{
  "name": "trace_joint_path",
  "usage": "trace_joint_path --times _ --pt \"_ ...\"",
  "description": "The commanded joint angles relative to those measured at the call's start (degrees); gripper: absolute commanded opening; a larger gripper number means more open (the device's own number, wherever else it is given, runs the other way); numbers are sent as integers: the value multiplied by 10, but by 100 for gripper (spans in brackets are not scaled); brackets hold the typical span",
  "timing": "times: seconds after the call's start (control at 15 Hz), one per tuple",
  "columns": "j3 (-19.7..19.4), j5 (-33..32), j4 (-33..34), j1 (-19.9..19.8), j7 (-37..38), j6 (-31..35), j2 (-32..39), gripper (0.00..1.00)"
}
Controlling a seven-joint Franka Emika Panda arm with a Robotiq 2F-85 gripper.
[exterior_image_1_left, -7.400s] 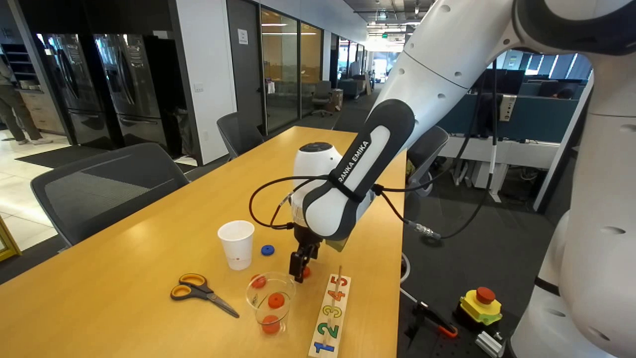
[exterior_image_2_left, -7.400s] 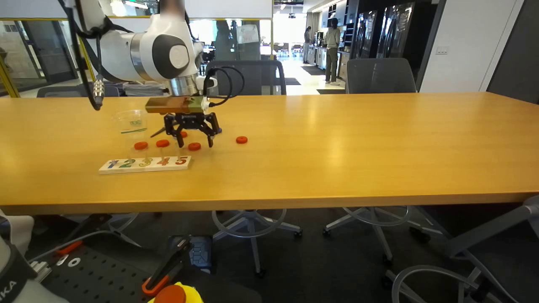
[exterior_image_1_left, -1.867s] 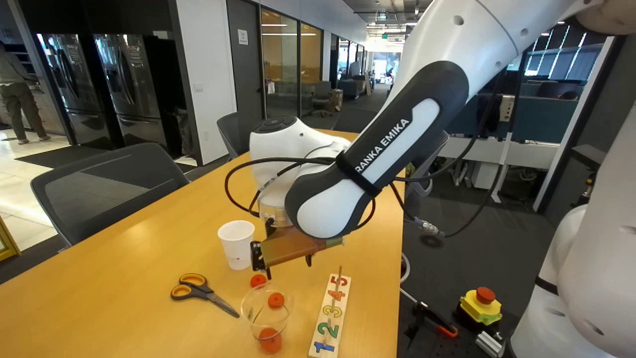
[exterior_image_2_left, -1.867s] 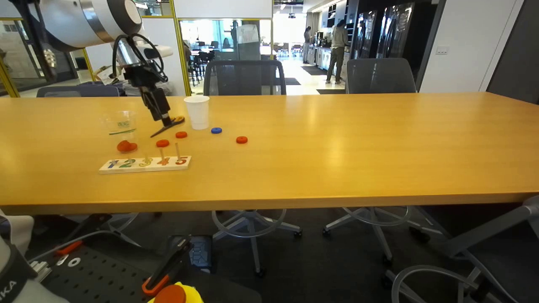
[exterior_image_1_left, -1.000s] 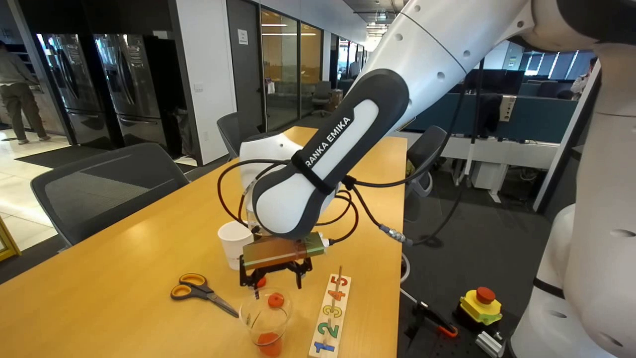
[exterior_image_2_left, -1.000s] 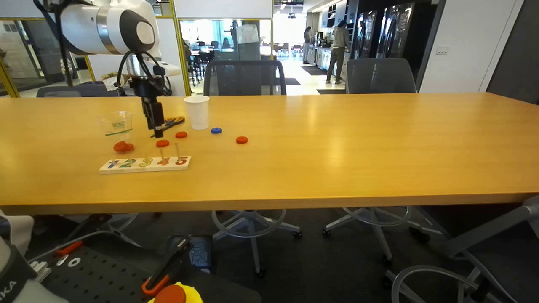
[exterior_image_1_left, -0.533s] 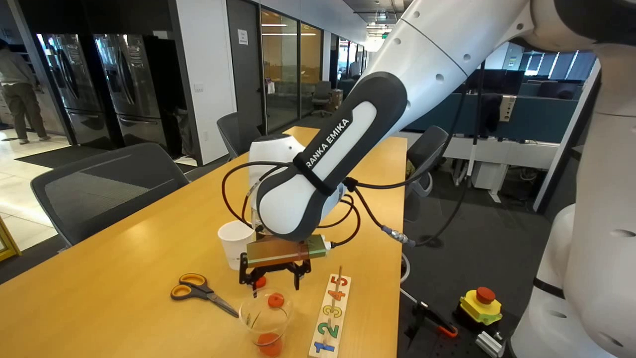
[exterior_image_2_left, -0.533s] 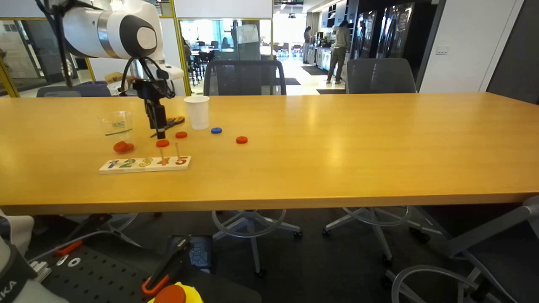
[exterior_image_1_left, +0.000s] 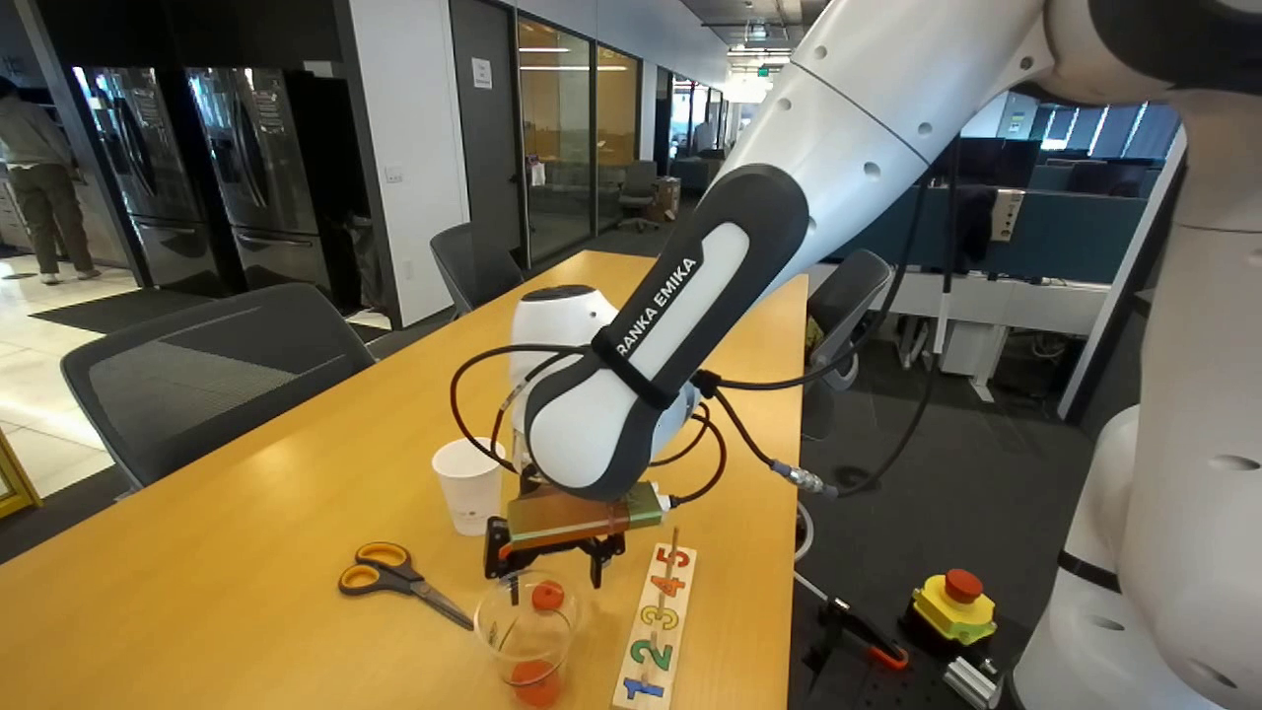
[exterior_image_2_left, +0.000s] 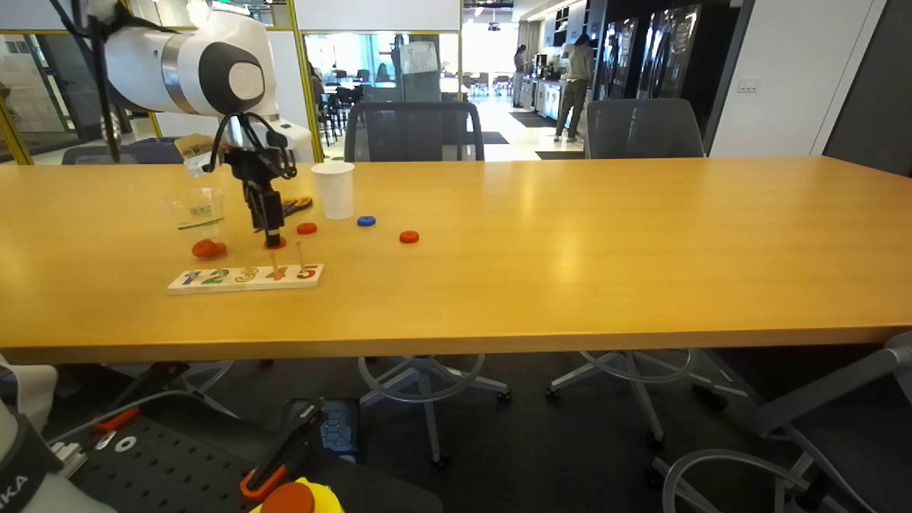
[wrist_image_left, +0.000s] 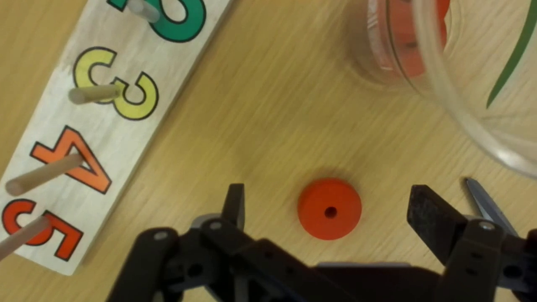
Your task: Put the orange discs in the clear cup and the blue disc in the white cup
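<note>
We see the gripper [wrist_image_left: 326, 205] lower than half a second ago, its jaws wide apart on either side of one orange disc [wrist_image_left: 329, 201]. Beside it, the clear cup [exterior_image_1_left: 527, 641] holds other orange discs [exterior_image_1_left: 535, 683]; farther out, the blue disc [exterior_image_2_left: 366, 221] lies unmoved near the white cup [exterior_image_2_left: 335, 191].

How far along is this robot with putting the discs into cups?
Done: orange discs show inside the clear cup. Under way: the open gripper is over another orange disc, not yet holding it. Left: that disc, two more orange ones on the table, and the blue disc, lying outside the white cup.
</note>
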Motion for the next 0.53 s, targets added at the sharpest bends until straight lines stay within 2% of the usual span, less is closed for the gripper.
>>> trace_joint_path --times 0.0,0.47 --pt "-10 16 -4 12 -25 35 9 100" --pt "-13 8 -1 22 -29 54 25 100"
